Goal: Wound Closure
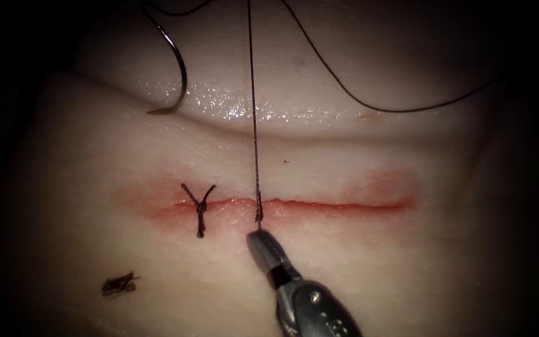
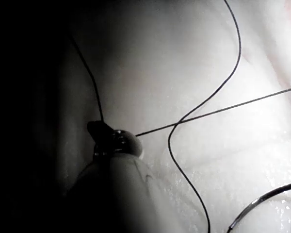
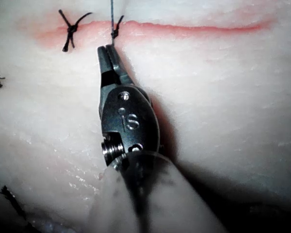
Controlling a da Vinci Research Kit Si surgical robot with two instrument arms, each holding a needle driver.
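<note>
On the tissue [image 1: 407, 262], cut ends [image 1: 118, 284] lie far left. The needle [image 1: 176, 68] rests free above a finished knot [image 1: 200, 209] on the cut [image 1: 344, 205]. The left tool [image 2: 104, 132] holds taut thread [image 1: 254, 125]; the right tool [image 1: 261, 240] pinches thread below the cut.

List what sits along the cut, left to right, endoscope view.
Cut ends of thread → tied stitch → taut thread with knot at cut → right tool, tip at knot. Needle lies free.
</note>
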